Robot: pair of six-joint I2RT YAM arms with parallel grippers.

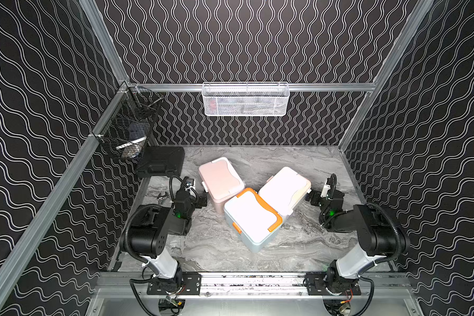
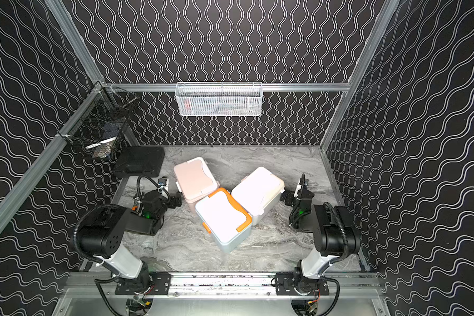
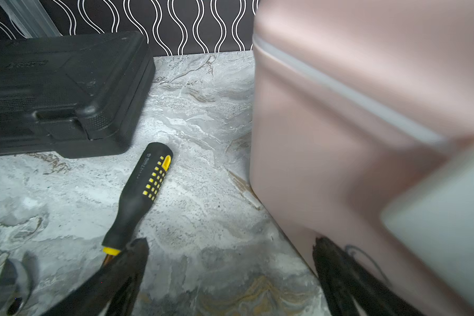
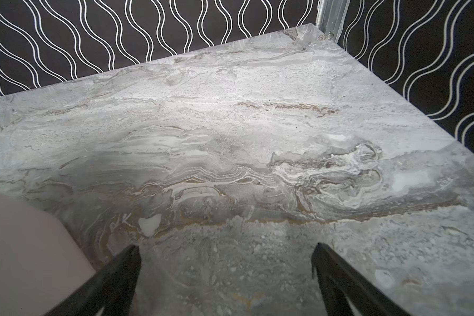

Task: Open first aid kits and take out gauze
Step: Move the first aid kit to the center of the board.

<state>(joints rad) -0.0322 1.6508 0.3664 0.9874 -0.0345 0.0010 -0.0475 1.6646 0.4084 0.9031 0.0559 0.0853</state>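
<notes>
Three first aid kits stand clustered mid-table in both top views, all lids shut: a pink one [image 1: 220,180] [image 2: 196,177], a pale blue-grey one with orange trim [image 1: 253,219] [image 2: 222,219], and a white one with peach trim [image 1: 285,188] [image 2: 257,191]. My left gripper [image 1: 203,201] [image 3: 230,242] is open just left of the pink kit [image 3: 340,109], holding nothing. My right gripper [image 1: 311,198] [image 4: 227,246] is open beside the white kit's [image 4: 25,246] right side, with only bare table between its fingers. The gauze is hidden.
A flat black hard case [image 1: 160,161] [image 3: 60,90] lies at the back left. A black and yellow screwdriver [image 3: 140,197] lies between it and my left gripper. A black wire basket [image 1: 129,128] hangs on the left rail, a white mesh basket [image 1: 245,99] on the back rail.
</notes>
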